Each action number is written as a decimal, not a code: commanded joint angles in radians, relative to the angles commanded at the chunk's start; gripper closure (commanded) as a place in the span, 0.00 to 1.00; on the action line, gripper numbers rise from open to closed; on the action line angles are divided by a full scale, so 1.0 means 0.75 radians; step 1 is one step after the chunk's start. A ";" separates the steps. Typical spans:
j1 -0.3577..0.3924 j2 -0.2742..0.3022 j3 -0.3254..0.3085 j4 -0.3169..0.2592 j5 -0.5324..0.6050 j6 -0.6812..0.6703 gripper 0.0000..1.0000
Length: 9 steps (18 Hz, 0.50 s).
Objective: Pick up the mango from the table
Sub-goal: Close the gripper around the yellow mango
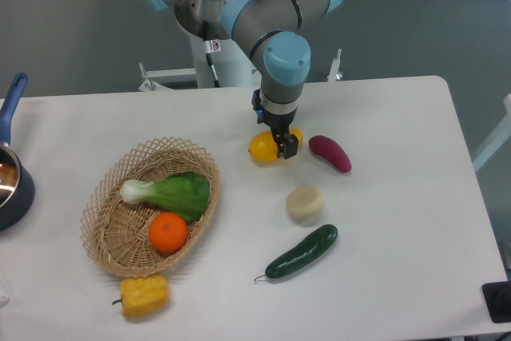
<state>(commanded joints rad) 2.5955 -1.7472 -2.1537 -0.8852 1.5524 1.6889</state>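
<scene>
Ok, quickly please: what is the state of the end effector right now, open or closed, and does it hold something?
End effector: down over the mango on the table; it is open and not holding the fruit.

No text, brand or number can be read anywhere. The only sign-like mark is a small white sticker with a red spot (213, 45) on the pale column of the robot's base beyond the far edge of the table; whatever is printed on it is too small to make out.
</scene>
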 joint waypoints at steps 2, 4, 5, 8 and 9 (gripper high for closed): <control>0.000 -0.014 0.000 0.037 0.000 -0.010 0.00; 0.000 -0.014 0.006 0.041 0.002 -0.014 0.20; 0.000 -0.014 0.008 0.041 0.002 -0.014 0.31; 0.002 -0.016 0.012 0.039 0.004 -0.012 0.53; 0.002 -0.014 0.014 0.039 0.004 -0.014 0.65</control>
<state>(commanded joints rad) 2.5970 -1.7580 -2.1430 -0.8560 1.5555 1.6782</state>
